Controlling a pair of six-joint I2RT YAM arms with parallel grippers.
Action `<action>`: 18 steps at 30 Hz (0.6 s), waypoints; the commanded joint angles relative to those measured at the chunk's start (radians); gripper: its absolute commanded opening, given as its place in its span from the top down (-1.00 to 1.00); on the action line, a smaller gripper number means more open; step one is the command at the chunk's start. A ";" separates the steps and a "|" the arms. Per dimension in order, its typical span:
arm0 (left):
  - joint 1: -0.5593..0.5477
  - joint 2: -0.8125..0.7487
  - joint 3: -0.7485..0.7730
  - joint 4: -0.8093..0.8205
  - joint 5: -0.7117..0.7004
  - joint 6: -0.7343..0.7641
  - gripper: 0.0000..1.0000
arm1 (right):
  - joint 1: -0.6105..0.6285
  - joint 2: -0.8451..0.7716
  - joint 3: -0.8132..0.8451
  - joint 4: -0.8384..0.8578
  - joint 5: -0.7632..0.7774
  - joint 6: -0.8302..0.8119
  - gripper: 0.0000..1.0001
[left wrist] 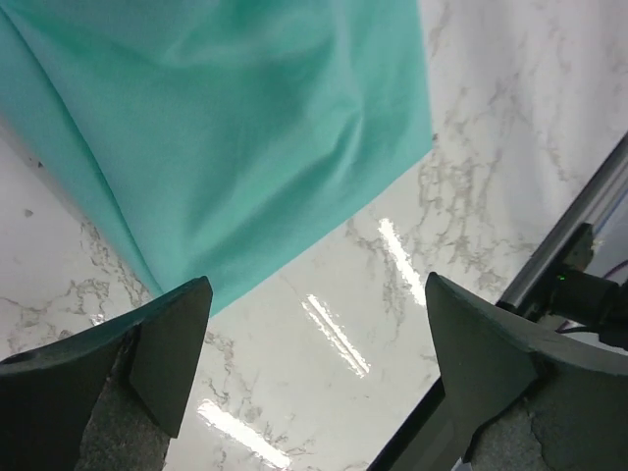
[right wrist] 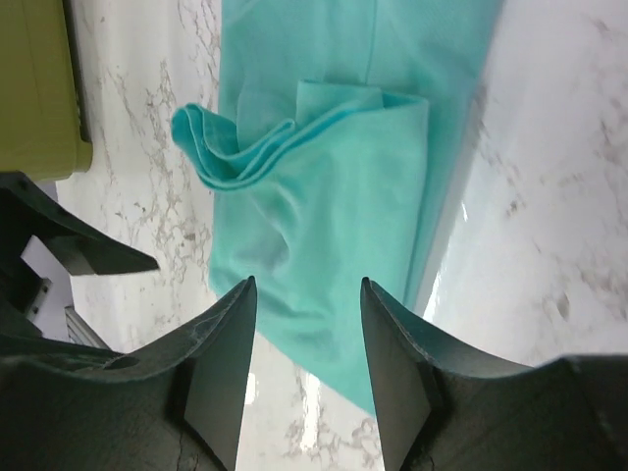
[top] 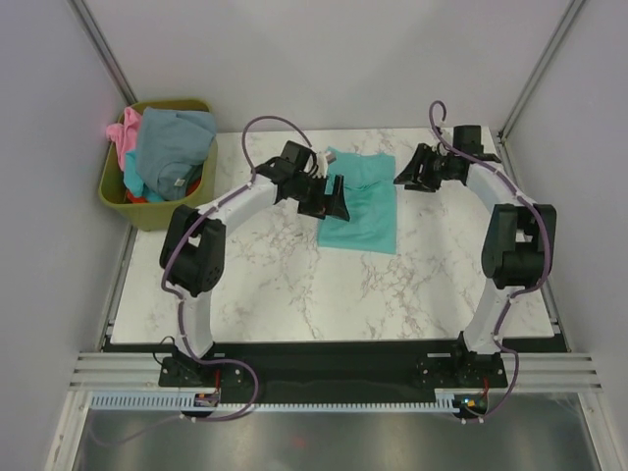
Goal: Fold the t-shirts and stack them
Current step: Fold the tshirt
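Note:
A teal t-shirt lies partly folded on the marble table, toward the back. It also shows in the left wrist view and in the right wrist view, where a folded-over sleeve bunches at its left side. My left gripper is open and empty, just above the shirt's left edge. My right gripper is open and empty, just above the shirt's right edge. A grey-blue t-shirt, a pink one and a red-orange one lie bunched in the bin.
The olive-green bin stands on the table's back left corner and shows in the right wrist view. Grey walls and metal frame posts close in the table at the back and sides.

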 commanded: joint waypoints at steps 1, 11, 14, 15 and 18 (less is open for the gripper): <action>0.034 -0.108 0.024 0.004 0.098 -0.042 -0.96 | -0.033 -0.099 -0.093 -0.050 -0.058 -0.029 -0.11; 0.094 -0.110 -0.199 0.019 0.119 -0.090 -0.96 | -0.035 -0.160 -0.380 -0.031 -0.173 0.064 -0.10; 0.099 -0.108 -0.237 0.019 0.119 -0.090 -0.96 | -0.035 -0.176 -0.425 -0.034 -0.176 0.069 -0.10; 0.100 -0.107 -0.245 0.019 0.119 -0.090 -0.96 | -0.035 -0.183 -0.442 -0.034 -0.181 0.071 -0.10; 0.102 -0.090 -0.268 0.019 0.119 -0.090 -0.96 | -0.033 -0.191 -0.472 -0.034 -0.181 0.072 -0.10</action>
